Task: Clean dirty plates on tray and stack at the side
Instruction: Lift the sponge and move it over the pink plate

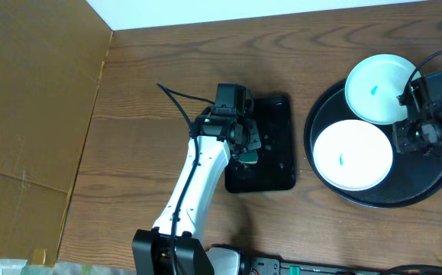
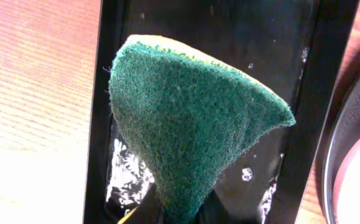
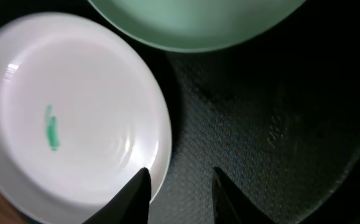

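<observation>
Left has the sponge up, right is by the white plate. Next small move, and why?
Probably close the right gripper on the rim of the white plate: its open fingers appear to straddle that edge over the round tray. The plate carries a green smear, and the left gripper pinches the sponge, so steadying the plate likely comes first.

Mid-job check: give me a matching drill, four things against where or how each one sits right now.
Things:
1 green sponge
2 right claw
3 far plate
4 near plate

States:
A open above the round tray
B lying wholly inside the tray's rim
C pinched in the left claw
D overlapping the tray's far rim

Pairs: 1-C, 2-A, 3-D, 4-B
</observation>
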You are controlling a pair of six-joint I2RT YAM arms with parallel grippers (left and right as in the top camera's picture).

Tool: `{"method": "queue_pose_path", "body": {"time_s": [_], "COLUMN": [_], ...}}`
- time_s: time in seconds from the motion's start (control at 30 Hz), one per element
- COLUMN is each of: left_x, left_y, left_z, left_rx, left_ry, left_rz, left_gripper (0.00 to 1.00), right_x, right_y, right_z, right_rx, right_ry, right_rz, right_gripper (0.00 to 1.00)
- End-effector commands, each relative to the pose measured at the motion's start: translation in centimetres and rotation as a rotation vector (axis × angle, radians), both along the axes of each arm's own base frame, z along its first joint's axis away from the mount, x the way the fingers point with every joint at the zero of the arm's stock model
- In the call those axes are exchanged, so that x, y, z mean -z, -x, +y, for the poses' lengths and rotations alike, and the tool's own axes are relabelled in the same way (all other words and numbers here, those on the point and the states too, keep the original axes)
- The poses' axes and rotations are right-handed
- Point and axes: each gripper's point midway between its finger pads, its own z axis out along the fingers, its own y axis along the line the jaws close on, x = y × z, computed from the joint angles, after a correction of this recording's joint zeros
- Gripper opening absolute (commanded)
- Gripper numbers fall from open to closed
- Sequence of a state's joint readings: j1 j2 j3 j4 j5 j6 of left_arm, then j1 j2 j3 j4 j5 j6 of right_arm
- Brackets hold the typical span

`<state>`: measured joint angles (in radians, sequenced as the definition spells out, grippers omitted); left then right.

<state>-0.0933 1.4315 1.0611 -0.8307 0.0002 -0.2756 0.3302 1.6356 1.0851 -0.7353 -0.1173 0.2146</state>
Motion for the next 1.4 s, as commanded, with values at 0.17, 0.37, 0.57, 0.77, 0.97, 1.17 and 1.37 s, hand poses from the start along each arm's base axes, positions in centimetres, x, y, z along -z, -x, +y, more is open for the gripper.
{"method": "queue_pose_path", "body": {"time_s": [0.17, 0.37, 0.57, 0.77, 0.97, 1.17, 1.37], "left_x": [-0.9, -0.9, -0.9, -1.0, -1.1, -1.8, -2.7], "left_y": [-0.6, -0.5, -0.6, -0.8, -0.9, -1.3, -1.3], "left_z": [0.2, -0.3, -0.7, -1.4, -3.0, -7.9, -15.4], "left_rx": [0.015, 0.023, 0.029, 0.041, 0.074, 0.211, 0.333], "left_ry": [-0.012, 0.013, 0.034, 0.073, 0.144, 0.203, 0.274], "left_rz": [-0.026, -0.021, -0.023, -0.031, -0.035, -0.087, -0.163], "left_gripper": [0.07, 0.07, 0.07, 0.07, 0.07, 0.07, 0.07], "right_x": [4.5, 5.8, 6.3, 7.3, 8.3, 8.3, 8.3], "right_y": [0.6, 0.8, 0.4, 0.7, 1.3, 1.4, 1.4], "right_z": [0.4, 2.0, 0.8, 1.2, 1.6, 1.6, 1.6], "right_rx": [-0.022, -0.069, 0.05, 0.112, 0.1, 0.106, 0.106], "right_ry": [0.01, -0.068, -0.013, -0.015, -0.004, -0.005, -0.005], "right_rz": [0.119, 0.157, 0.162, 0.194, 0.218, 0.22, 0.22], "right_gripper": [0.3, 0.28, 0.03, 0.01, 0.01, 0.01, 0.01]}}
